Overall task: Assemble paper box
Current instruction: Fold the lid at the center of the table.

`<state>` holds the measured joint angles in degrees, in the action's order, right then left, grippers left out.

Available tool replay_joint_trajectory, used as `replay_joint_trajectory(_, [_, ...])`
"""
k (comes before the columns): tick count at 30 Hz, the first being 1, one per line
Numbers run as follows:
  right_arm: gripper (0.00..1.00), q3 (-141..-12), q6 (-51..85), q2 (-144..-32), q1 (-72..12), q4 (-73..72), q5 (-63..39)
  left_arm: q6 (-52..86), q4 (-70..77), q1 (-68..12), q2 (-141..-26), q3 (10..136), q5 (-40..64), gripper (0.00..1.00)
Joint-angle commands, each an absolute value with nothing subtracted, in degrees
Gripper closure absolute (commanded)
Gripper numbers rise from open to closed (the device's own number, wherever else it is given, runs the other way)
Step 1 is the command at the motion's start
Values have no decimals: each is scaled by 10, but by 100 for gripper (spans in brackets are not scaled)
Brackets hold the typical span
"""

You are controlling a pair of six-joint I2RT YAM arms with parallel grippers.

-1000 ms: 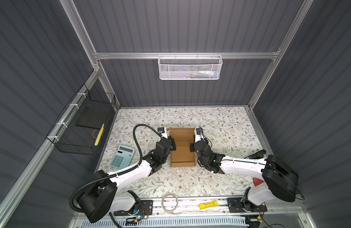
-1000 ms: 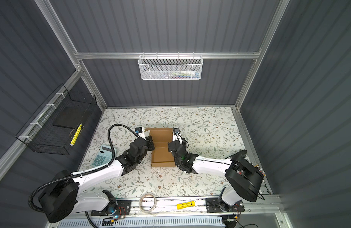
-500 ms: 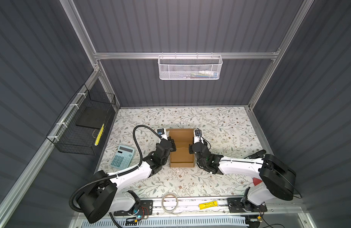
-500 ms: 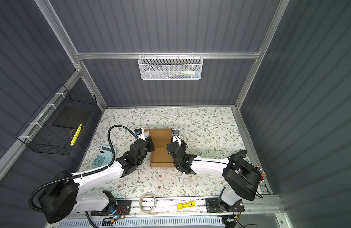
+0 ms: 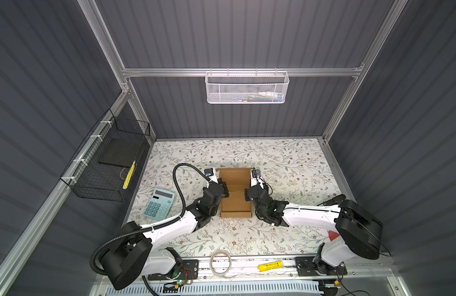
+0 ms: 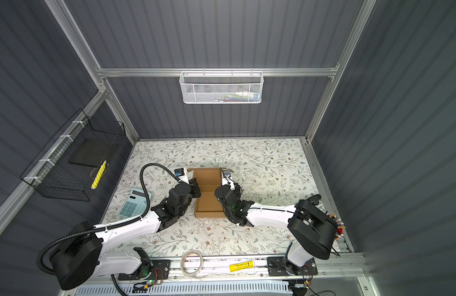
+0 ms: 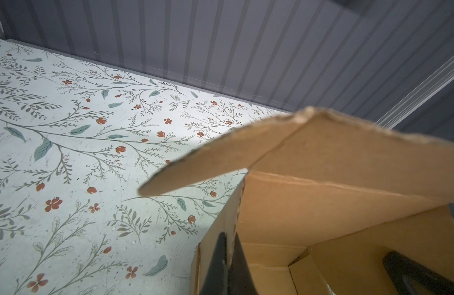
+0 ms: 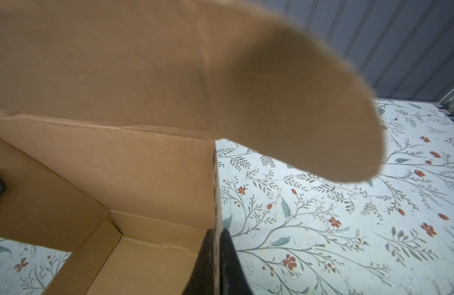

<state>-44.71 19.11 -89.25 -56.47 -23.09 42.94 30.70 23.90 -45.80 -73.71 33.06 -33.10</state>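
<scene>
One paper box (image 5: pixel 235 202), one calculator (image 5: pixel 159 203), one tape roll (image 5: pixel 211 264), two arms (image 5: pixel 167 228) (image 5: pixel 311 217), two baskets (white (image 5: pixel 221 89), black (image 5: pixel 98 184)).

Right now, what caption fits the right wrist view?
Right gripper pinches a side wall of the paper box, flap raised over floral table.

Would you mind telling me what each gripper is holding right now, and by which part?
Both hold the paper box: the left gripper pinches the top edge of one side wall, the right gripper the top edge of the opposite wall.
</scene>
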Motion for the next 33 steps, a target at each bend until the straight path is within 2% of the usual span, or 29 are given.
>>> replay_joint_trajectory(1, [94, -458, 204, -903, -572, -214, 428, 321, 233, -466, -730, 317, -333, 100])
replay_joint_trajectory(9, [97, -465, 212, -913, -578, -211, 427, 321, 234, -472, -725, 311, -337, 100])
replay_joint_trajectory(18, [93, -478, 216, -923, -583, -206, 426, 320, 235, -475, -725, 310, -339, 100])
replay_joint_trajectory(26, [96, -477, 219, -923, -585, -204, 428, 321, 236, -476, -726, 309, -338, 100])
replay_joint_trajectory(33, [91, -484, 220, -926, -589, -202, 428, 320, 236, -478, -725, 310, -338, 100])
